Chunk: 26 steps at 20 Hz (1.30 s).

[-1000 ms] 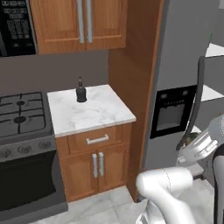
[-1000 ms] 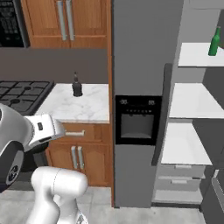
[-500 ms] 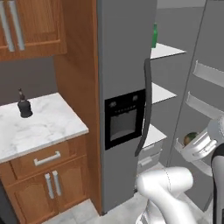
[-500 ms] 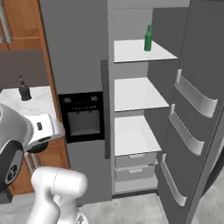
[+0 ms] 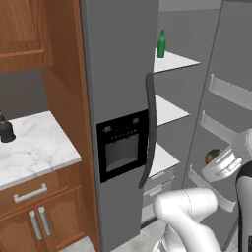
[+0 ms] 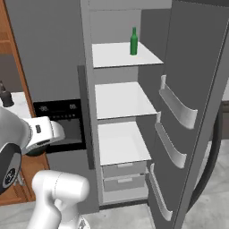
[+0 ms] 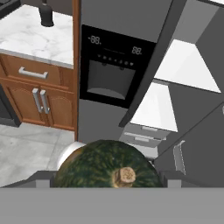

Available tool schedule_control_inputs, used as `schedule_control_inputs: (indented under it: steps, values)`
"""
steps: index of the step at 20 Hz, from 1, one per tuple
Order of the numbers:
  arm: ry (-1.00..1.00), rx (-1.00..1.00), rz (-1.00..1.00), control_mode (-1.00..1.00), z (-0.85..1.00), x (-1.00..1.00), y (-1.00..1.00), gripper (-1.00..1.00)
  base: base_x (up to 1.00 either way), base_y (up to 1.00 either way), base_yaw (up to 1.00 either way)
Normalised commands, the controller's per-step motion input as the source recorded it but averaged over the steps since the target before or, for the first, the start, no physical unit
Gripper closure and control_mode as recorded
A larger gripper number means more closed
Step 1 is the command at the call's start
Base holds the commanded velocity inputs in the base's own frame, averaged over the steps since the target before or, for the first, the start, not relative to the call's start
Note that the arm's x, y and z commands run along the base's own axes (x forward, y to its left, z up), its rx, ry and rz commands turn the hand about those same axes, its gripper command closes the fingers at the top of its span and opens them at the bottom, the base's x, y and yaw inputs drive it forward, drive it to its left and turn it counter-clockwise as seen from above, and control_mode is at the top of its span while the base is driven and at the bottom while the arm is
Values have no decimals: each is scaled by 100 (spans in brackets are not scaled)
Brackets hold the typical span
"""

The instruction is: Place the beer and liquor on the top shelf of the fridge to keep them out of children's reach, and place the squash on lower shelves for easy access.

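Between the jaws of the gripper (image 7: 109, 183) sits the squash (image 7: 108, 168), its tan stem stub facing the hand camera and its dark green bulk filling the space where the fingertips would show. The jaws stand wide, which fits a grip around so round and broad a thing; from the left base view the squash (image 5: 212, 156) peeks out just above the white hand, level with the lower door bins. It is carried low, I judge, because its place is one of the lower shelves (image 6: 120, 143), and the hand camera already looks toward that part of the fridge (image 5: 118, 74).

Beyond the hand, the fridge's right door hangs open, showing three white shelves and two drawers beneath them. The left door is shut, with its long dark handle (image 5: 149, 129) and black dispenser panel (image 5: 121, 145). On the top shelf (image 6: 117, 55) the beer (image 6: 133, 41) stands upright toward the right side, high up as the task wants, so that part looks finished.

Farther left, on the marble counter (image 5: 32, 146) above the wooden cabinet, the liquor (image 5: 5, 129) stands upright, well apart from the fridge; it has yet to go up beside the beer. The middle and bottom shelves are both bare, so either would take the squash.
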Motion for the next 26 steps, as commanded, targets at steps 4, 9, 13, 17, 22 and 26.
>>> schedule_control_inputs:
  steps: [4, 9, 13, 17, 22, 26]
  values:
    - [0, 0, 0, 100, 0, 0, 0, 100, 59, -37, 23]
    - [0, 0, 0, 100, 0, 0, 0, 100, 55, -40, 27]
    - [0, 0, 0, 100, 0, 0, 0, 100, 46, -37, 28]
    - [0, 0, 0, 100, 0, 0, 0, 100, 43, -31, 27]
    - [0, 0, 0, 100, 0, 0, 0, 100, 39, -37, 27]
    - [0, 0, 0, 100, 0, 0, 0, 100, 38, -43, 26]
